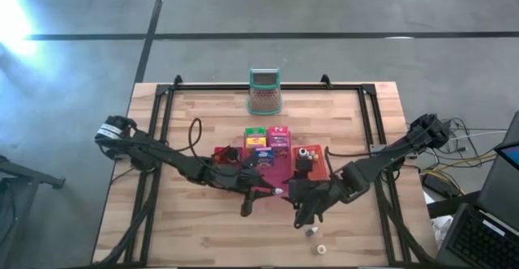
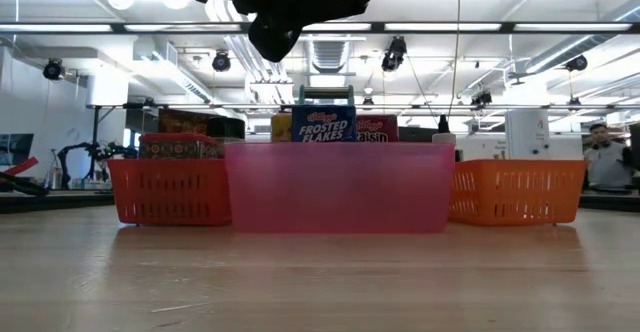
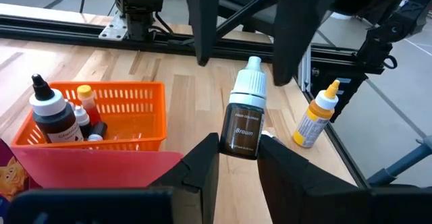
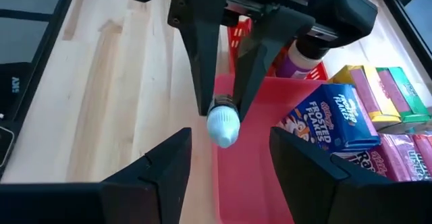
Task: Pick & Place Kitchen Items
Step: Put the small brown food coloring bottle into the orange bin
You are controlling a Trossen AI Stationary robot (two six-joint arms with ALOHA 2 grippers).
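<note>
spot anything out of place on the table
Two small items lie loose on the bare wood at the near edge, outside the trays. A yellow dropper bottle also stands alone there. Meanwhile the left fingers hold a brown bottle.

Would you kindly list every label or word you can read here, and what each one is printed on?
"FROSTED FLAKES": blue cereal box, in the pink tray; also on it in the right wrist view.
"Brown": small dark bottle gripped by the left end effector.
Other boxes and bottle labels: too small or blurred to read.
</note>
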